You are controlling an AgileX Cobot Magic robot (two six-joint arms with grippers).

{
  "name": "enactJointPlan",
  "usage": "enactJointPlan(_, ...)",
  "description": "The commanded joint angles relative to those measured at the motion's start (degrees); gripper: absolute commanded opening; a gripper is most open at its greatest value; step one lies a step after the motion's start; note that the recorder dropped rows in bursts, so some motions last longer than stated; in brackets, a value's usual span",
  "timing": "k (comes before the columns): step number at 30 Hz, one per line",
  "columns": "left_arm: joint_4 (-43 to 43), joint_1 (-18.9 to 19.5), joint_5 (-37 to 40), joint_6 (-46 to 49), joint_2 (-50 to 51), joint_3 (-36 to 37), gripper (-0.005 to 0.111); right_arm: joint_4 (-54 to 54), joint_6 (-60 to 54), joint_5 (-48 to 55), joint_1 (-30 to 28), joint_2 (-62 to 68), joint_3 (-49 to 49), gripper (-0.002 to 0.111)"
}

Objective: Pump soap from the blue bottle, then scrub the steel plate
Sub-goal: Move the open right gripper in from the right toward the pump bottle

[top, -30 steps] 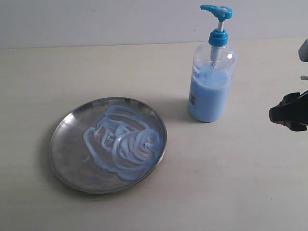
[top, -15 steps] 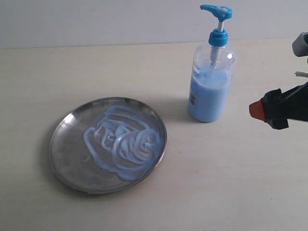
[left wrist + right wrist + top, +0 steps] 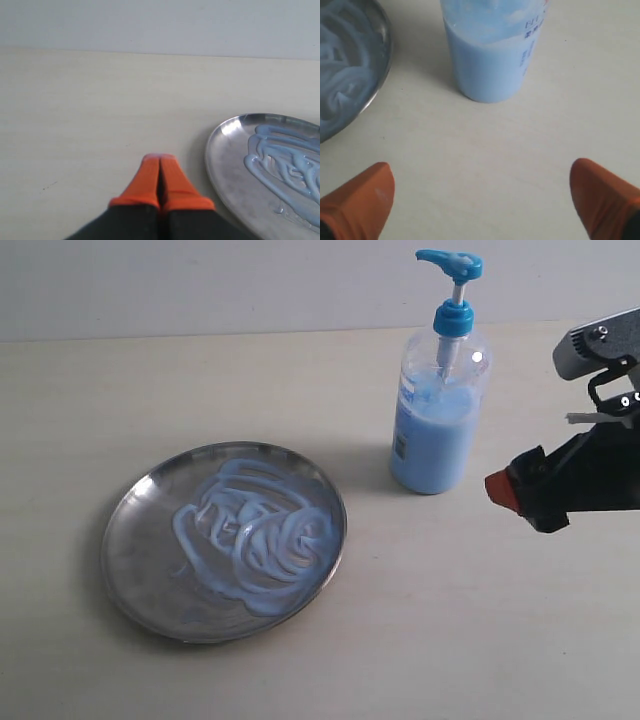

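A: How far along is the task judged to be?

B: The right claw point(image 3: 480, 200) is spread wide and empty. The blue bottle point(image 3: 487, 65) is set just ahead of it, and the steel plate point(image 3: 140, 530) farther off. Soap point(image 3: 255, 535) is smeared over the plate, so pumping is judged done.

A: And counted?

B: One bottle, one plate. The left claw point(image 3: 160, 180) is pressed closed beside the plate.

You are looking at a shiny, mirror-smooth steel plate point(image 3: 135, 540) carrying creamy opaque soap point(image 3: 260, 540), a glossy clear-plastic blue bottle point(image 3: 435, 435), and a matt, pale tabletop point(image 3: 480, 620).
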Motion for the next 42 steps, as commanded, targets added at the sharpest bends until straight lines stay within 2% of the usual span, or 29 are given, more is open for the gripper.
enactJointPlan(1,-0.01,0.15,-0.56,0.03,-0.37,0.20,0.000,-14.76,14.83,-1.86,3.20,0.12,-0.42,0.091)
enactJointPlan(6,-0.01,0.15,-0.56,0.03,-0.37,0.20,0.000,-24.28,28.30,-2.83,5.74,0.12,-0.42,0.091)
enactJointPlan(13,-0.01,0.15,-0.56,0.03,-0.37,0.20,0.000,-24.26,30.31,-7.92,5.74,0.12,2.22,0.091)
enactJointPlan(20,-0.01,0.15,-0.56,0.03,-0.37,0.20,0.000,-24.26,32.70,-25.09,5.74,0.12,10.28,0.091)
enactJointPlan(28,-0.01,0.15,-0.56,0.03,-0.37,0.20,0.000,-22.99,25.90,-35.94,5.74,0.12,13.42,0.090)
enactJointPlan(35,-0.01,0.15,-0.56,0.03,-0.37,0.20,0.000,-8.70,10.87,-45.69,5.74,6.90,13.42,0.089)
enactJointPlan(42,-0.01,0.15,-0.56,0.03,-0.37,0.20,0.000,-8.66,11.37,-53.90,5.74,14.51,13.31,0.089)
